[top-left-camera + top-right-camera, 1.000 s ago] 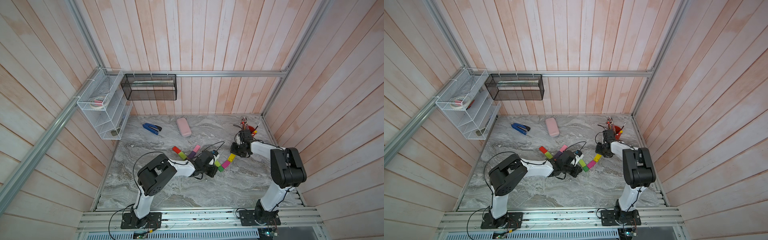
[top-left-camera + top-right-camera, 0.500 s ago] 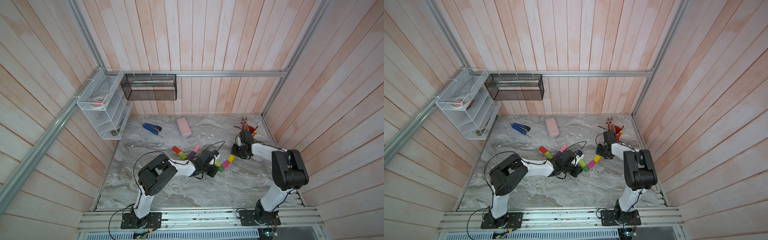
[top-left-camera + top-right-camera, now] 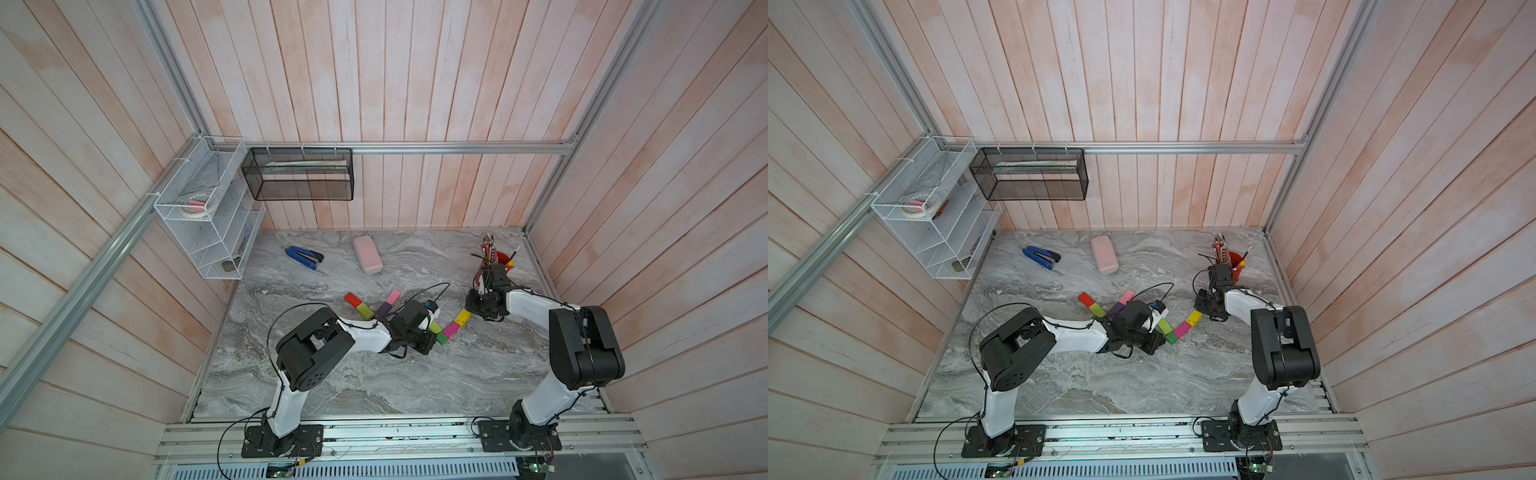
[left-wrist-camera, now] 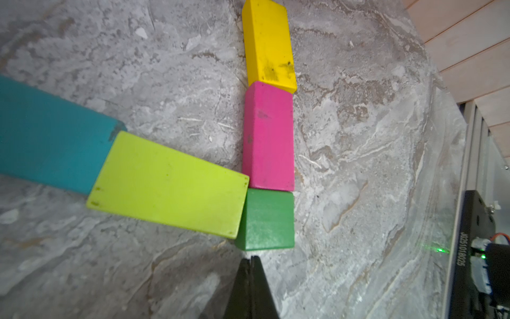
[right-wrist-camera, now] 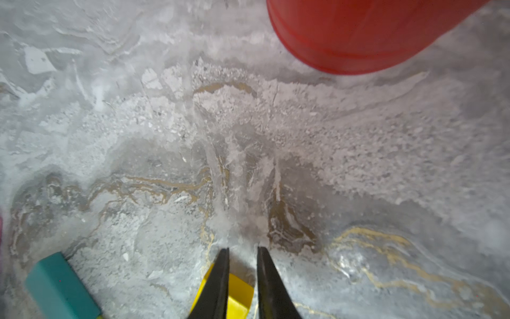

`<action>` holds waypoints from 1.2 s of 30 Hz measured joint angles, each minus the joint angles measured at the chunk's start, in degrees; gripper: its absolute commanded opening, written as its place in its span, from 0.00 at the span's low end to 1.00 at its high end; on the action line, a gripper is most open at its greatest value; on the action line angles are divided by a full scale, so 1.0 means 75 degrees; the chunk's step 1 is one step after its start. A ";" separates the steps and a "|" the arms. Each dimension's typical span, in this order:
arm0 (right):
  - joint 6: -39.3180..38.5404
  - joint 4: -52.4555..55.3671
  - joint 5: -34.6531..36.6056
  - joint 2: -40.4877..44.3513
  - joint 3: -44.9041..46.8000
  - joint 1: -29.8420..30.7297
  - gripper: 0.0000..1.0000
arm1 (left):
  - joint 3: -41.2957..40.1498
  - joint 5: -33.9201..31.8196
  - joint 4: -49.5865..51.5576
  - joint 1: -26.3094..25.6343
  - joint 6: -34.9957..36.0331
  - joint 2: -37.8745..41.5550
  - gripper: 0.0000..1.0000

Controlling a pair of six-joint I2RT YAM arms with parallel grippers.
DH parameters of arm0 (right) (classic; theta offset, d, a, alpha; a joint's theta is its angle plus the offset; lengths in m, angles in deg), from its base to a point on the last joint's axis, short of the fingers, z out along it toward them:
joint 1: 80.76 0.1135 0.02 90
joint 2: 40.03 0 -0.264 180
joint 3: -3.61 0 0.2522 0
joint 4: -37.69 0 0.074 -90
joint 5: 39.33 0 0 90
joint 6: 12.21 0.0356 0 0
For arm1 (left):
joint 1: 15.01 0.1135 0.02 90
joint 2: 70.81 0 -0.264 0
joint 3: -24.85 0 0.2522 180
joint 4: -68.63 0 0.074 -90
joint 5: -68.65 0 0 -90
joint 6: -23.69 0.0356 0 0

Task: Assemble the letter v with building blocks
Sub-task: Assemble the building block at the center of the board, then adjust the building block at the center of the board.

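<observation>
White wire wall rack point(image 3: 166, 208) holds a tape roll point(image 3: 193, 206); black mesh basket point(image 3: 299, 191), a pale strip point(image 3: 305, 165); red plastic cup point(image 3: 501, 258), pencils point(image 3: 488, 245). On the grey marble tabletop point(image 3: 374, 382), matte yellow brick point(image 4: 267, 44), magenta brick point(image 4: 269, 135) and green cube point(image 4: 266, 218) line up, meeting lime brick point(image 4: 168, 182). Left gripper point(image 4: 251, 258) is clenched, empty, just beside the green cube. Right gripper point(image 5: 242, 250), jaws slightly parted, grasps nothing over the yellow brick's end.

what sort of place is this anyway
Likely a robot test cell dressed as an office desk: a left arm and right arm bolted to a front rail, with a stapler and pencil cup on the marble-look tabletop.
</observation>
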 measured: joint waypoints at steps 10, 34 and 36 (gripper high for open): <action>0.0236 -0.0469 -0.0029 0.2127 0.1486 0.0332 0.20 | -0.0702 -0.0175 -0.0391 -0.0015 -0.0006 0.0423 0.00; 0.2250 -0.1862 -0.1740 0.4739 0.5115 0.1084 0.14 | 0.0201 -0.0609 0.0204 -0.0449 -0.0032 -0.0044 0.00; 0.2253 -0.1953 -0.1807 0.4712 0.5115 0.1084 0.13 | 0.0326 -0.0632 0.0280 -0.0469 -0.0029 -0.0119 0.00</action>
